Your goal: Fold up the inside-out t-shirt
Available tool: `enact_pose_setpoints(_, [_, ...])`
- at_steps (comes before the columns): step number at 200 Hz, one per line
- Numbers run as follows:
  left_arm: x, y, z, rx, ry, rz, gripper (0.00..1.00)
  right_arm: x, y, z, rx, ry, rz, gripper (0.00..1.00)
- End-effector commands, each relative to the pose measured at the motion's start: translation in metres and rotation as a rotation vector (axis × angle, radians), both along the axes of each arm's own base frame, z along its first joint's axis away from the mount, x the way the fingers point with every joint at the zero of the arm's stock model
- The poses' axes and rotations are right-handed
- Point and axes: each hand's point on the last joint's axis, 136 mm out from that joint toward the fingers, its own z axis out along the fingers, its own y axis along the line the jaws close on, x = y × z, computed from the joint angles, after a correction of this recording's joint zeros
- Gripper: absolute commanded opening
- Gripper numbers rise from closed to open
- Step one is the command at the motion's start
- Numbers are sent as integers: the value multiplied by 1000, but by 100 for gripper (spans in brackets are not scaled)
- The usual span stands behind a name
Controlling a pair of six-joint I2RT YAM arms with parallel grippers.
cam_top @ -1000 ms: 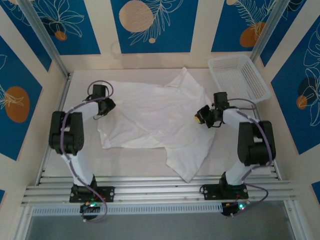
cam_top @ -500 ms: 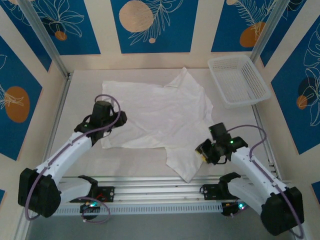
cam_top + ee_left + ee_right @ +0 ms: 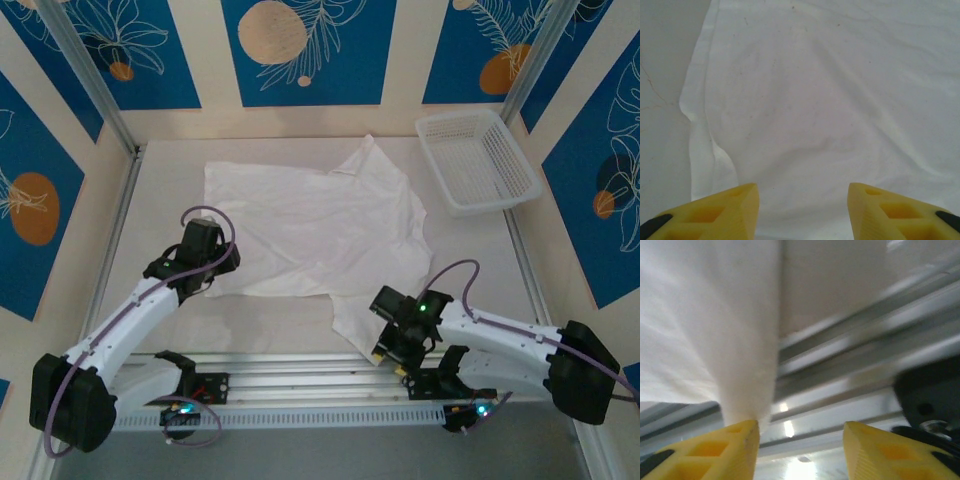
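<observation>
The white t-shirt (image 3: 310,235) is spread on the desk (image 3: 160,200). The left end effector (image 3: 803,202) is held apart above it, and the right end effector (image 3: 801,435) is held apart at its near corner.

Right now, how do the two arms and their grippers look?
Both the left arm and the right arm have white links and black joints, with a purple cable looping along each. The left gripper and the right gripper have yellow wedge-shaped fingers with square recesses. A small green light glows at each arm's foot.
</observation>
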Motion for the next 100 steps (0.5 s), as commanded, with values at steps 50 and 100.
enact_pose_setpoints(50, [-5,6,-12,35,33,10,50,36,17,-12,75,-91,-41,20])
enact_pose_setpoints(100, [-5,8,-14,35,26,26,51,61,23,-12,99,-150,-42,3])
